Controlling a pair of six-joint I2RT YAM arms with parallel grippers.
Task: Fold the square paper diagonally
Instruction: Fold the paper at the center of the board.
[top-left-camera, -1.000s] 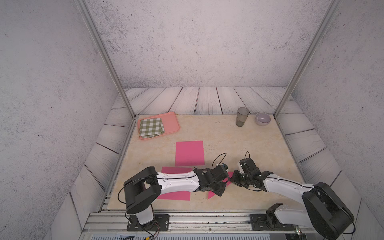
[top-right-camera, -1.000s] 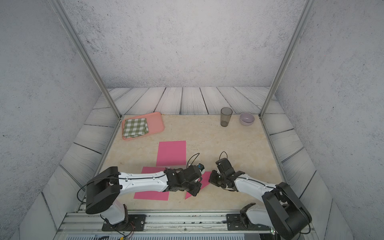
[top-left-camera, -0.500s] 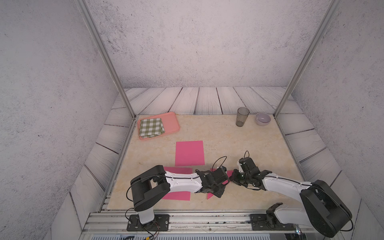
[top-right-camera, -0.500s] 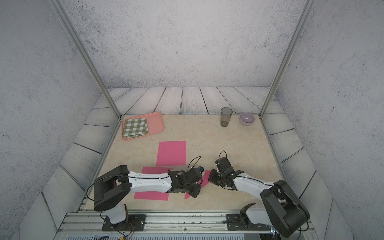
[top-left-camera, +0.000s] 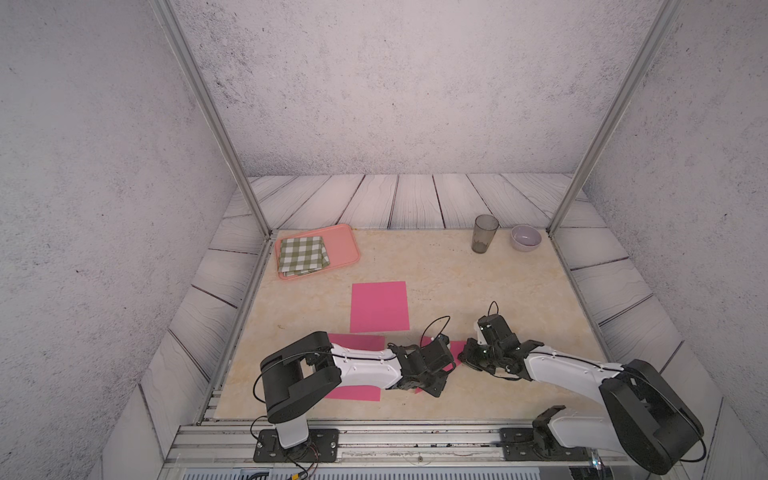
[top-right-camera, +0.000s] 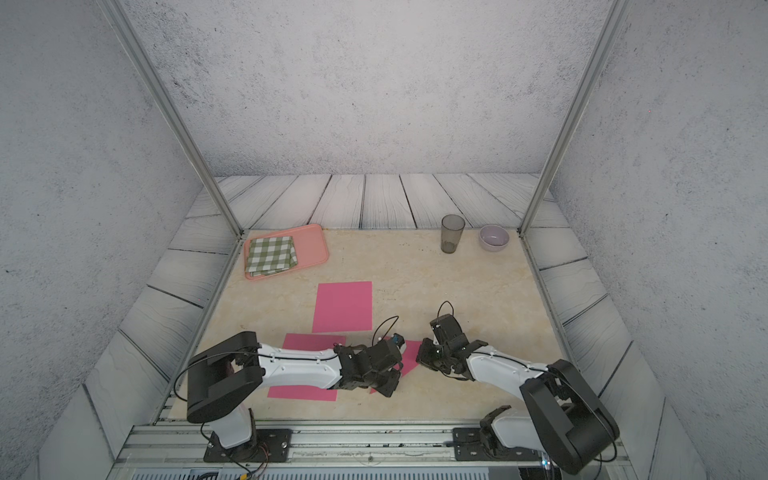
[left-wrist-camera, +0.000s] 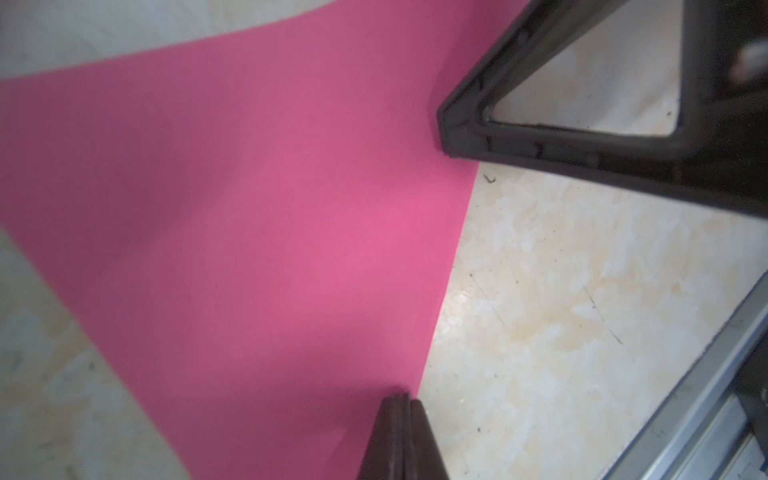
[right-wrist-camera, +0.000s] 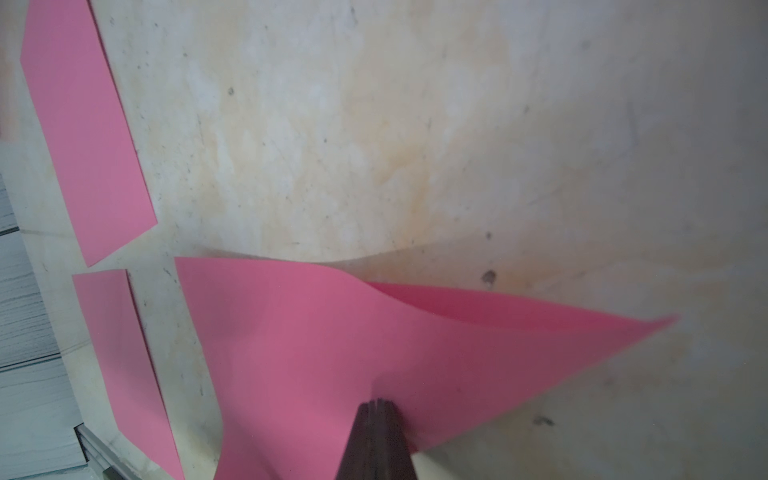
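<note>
Two arms low over the counter (top-left-camera: 457, 282), near its front edge, tips close together. State of left gripper (left-wrist-camera: 401, 401): jaws fully closed, nothing between them, tip set at a straight edge of the folded pink paper (right-wrist-camera: 311, 353). State of right gripper (right-wrist-camera: 376, 405): jaws likewise closed and empty, tip pressed onto the upper layer. Paper position: between both arms, folded to a triangle, upper layer bowed, gap open along one edge. Beside it, far pink sheet (top-left-camera: 378, 307) flat; near pink sheet (top-left-camera: 353, 392) partly under the left arm. At the back: tray (top-left-camera: 345, 245) with checked cloth (top-left-camera: 301, 255); tumbler (top-left-camera: 484, 232) beside bowl (top-left-camera: 525, 237).
</note>
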